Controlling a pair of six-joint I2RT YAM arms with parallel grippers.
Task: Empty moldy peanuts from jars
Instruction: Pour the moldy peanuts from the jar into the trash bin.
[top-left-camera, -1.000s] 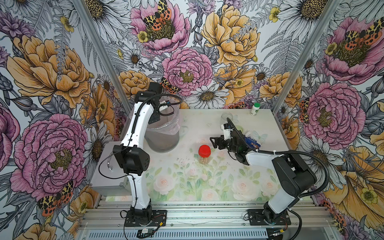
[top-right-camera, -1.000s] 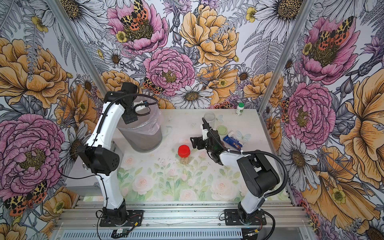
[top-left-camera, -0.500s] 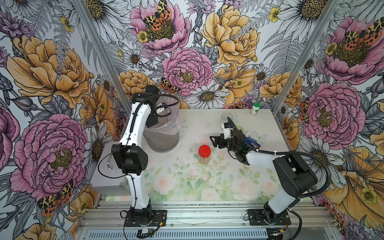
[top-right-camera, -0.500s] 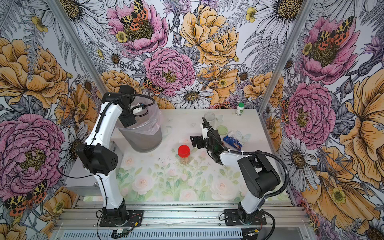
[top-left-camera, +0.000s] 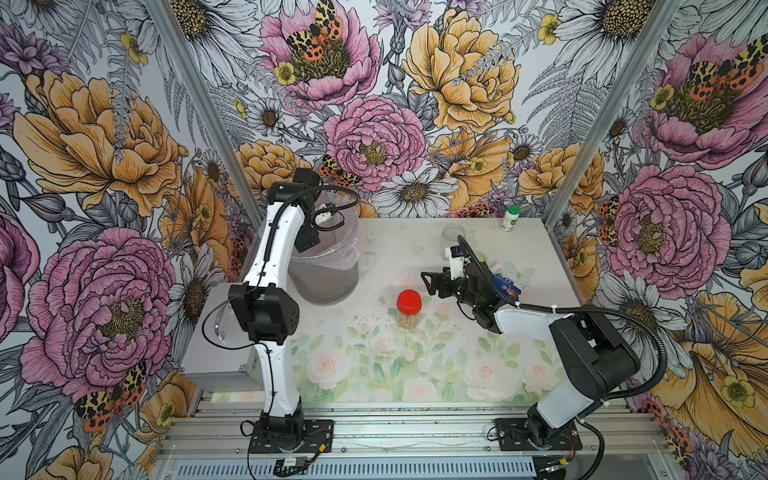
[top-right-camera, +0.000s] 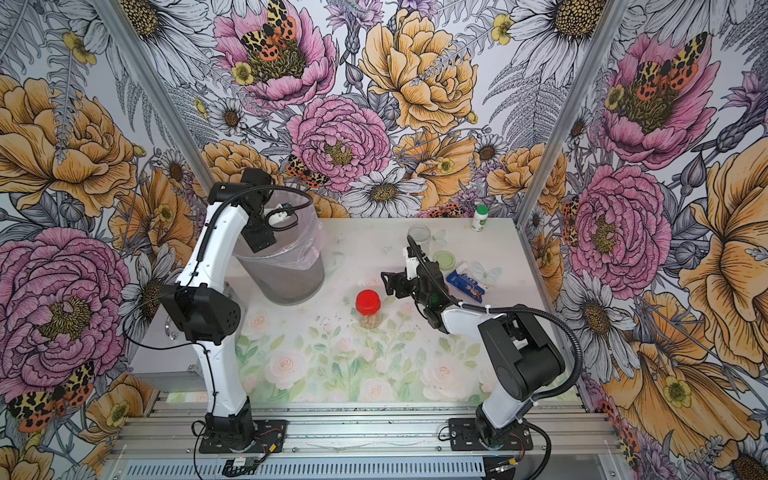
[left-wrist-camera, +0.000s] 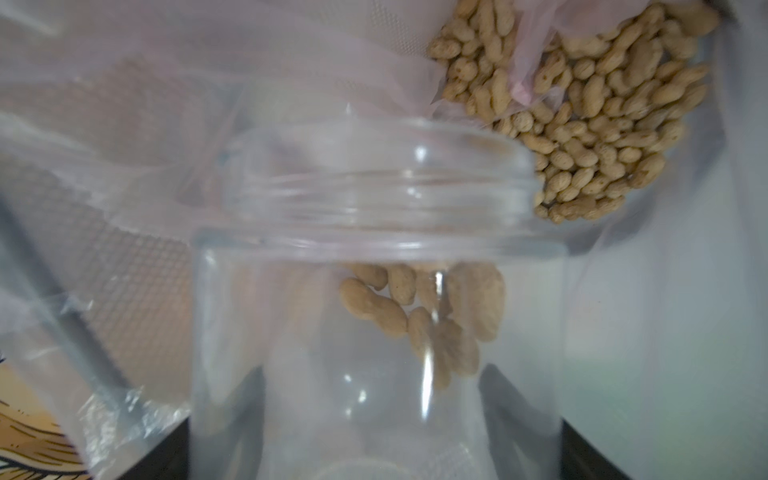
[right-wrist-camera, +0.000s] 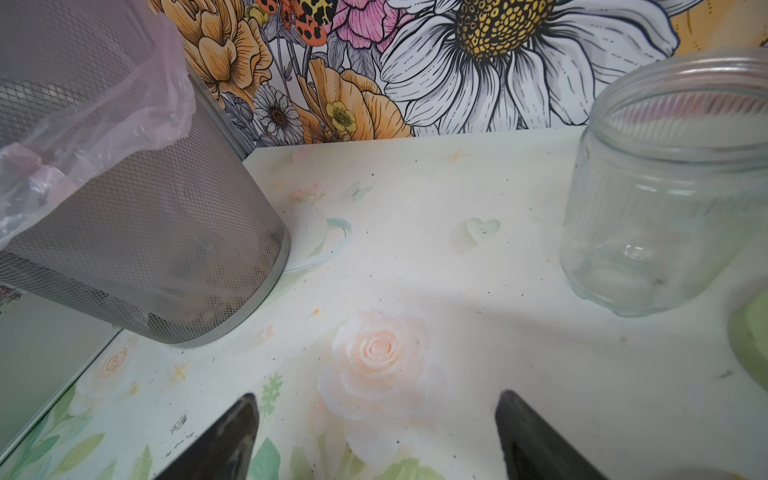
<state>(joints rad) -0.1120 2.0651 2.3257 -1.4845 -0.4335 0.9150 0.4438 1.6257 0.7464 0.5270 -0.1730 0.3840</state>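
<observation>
My left gripper (left-wrist-camera: 374, 419) is shut on a clear lidless jar (left-wrist-camera: 374, 257), held tipped over the lined bin (top-left-camera: 328, 270). Several moldy peanuts (left-wrist-camera: 424, 316) still lie inside this jar, and a pile of peanuts (left-wrist-camera: 590, 116) rests in the liner below. Mid-table stands a red-lidded jar (top-left-camera: 409, 309) (top-right-camera: 368, 309) with peanuts in it. My right gripper (top-left-camera: 428, 282) (right-wrist-camera: 376, 415) is open just to the right of it, low over the table, nothing between its fingers. An empty lidless jar (top-left-camera: 453, 239) (right-wrist-camera: 665, 187) stands behind it.
A light green lid (top-right-camera: 444, 259) (right-wrist-camera: 752, 340) lies beside the empty jar. A blue packet (top-left-camera: 505, 286) sits under my right arm. A white bottle with a green cap (top-left-camera: 510, 218) stands at the back right corner. The mesh bin (right-wrist-camera: 124, 208) fills the back left.
My left wrist has shifted slightly over the bin with the jar. The right gripper's jaws stand a little wider; the right arm has barely moved.
</observation>
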